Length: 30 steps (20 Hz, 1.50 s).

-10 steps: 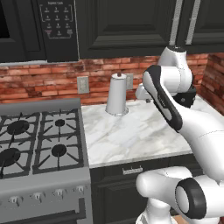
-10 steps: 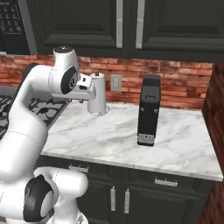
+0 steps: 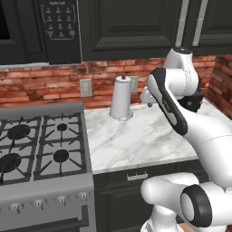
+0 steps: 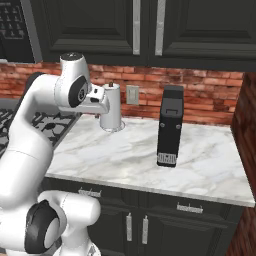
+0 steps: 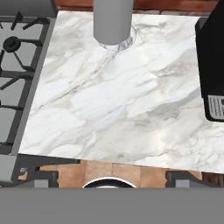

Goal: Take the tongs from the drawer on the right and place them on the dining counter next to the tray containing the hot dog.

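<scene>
My gripper (image 5: pixel 112 176) hangs high over the small marble worktop (image 5: pixel 118 105) and looks down on it. Its two dark fingertips (image 5: pixel 43 177) stand wide apart at the bottom of the hand view, open, with nothing between them. The hand (image 4: pixel 97 103) sits in front of a grey paper towel roll. Under the worktop run two shut black drawers with short silver handles, the right drawer (image 4: pixel 200 201) and a left one (image 4: pixel 92 192). The tongs are hidden. The dining counter, the tray and the hot dog are out of view.
A tall grey paper towel roll stands at the back of the worktop by the brick wall. A tall black appliance (image 4: pixel 170 125) stands right of the middle. A gas stove (image 3: pixel 36 140) adjoins the worktop on the left. Dark wall cabinets hang overhead.
</scene>
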Motion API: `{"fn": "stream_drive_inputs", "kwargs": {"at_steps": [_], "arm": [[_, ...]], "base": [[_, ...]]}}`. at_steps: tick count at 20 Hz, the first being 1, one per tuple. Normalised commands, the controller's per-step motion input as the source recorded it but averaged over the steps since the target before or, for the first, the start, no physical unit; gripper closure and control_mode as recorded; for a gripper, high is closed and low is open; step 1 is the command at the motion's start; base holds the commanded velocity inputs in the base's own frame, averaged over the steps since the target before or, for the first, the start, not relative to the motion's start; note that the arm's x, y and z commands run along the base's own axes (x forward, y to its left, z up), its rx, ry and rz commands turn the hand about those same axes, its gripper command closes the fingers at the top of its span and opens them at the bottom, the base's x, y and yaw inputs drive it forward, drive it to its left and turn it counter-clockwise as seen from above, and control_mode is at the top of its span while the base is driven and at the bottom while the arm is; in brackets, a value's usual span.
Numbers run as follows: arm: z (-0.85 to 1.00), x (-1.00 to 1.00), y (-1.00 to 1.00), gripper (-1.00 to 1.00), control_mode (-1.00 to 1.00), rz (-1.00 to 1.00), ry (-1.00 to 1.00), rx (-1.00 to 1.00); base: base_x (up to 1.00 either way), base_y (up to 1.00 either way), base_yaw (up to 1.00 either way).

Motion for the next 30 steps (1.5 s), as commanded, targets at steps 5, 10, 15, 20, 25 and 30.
{"fn": "stream_drive_inputs", "kwargs": {"at_steps": [5, 10, 15, 20, 25, 30], "arm": [[0.0, -0.33, -0.14, -1.0, -1.0, -0.04, -0.06, 0.0], [0.0, -0.42, -0.6, -1.0, -1.0, -0.25, -0.11, 0.03], [0.0, -0.35, -0.66, -1.0, -1.0, -0.31, -0.07, 0.03], [-0.01, -0.11, -0.61, -1.0, -1.0, -0.28, 0.0, 0.04], [-0.15, 0.0, -0.59, -1.0, -1.0, -0.2, 0.0, 0.09], [-0.2, -0.01, -0.43, -1.0, -1.0, -0.11, -0.01, 0.14]], "base": [[0.0, 0.0, 0.0], [0.0, 0.0, 0.0], [0.0, 0.0, 0.0], [0.0, 0.0, 0.0], [0.0, 0.0, 0.0], [0.0, 0.0, 0.0]]}}
